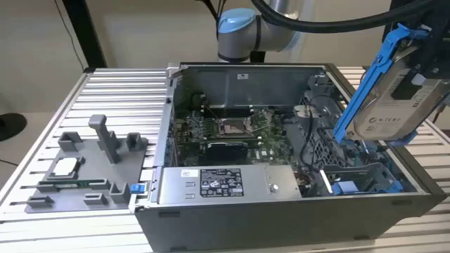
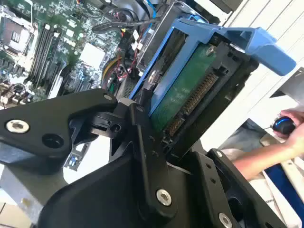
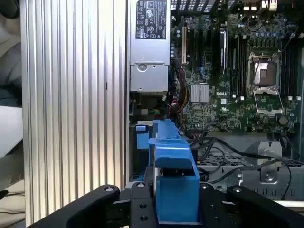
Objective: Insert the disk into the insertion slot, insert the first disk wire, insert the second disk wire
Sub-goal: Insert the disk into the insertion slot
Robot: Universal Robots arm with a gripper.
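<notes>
My gripper is shut on the disk, a silver drive with a white label in a bright blue carrier frame. I hold it nearly upright in the air over the open computer case's side at the exterior view's right. The second wrist view has the disk's green circuit board between my black fingers. The blue frame sits between them in the first wrist view. Below the disk lies the insertion slot, dark perforated metal with blue rails. Black cables run beside it.
The open case holds a motherboard and a grey labelled power-supply box near its front wall. A grey fixture plate with upright pegs lies on the ribbed table at the exterior view's left. A person's hand rests beyond the case.
</notes>
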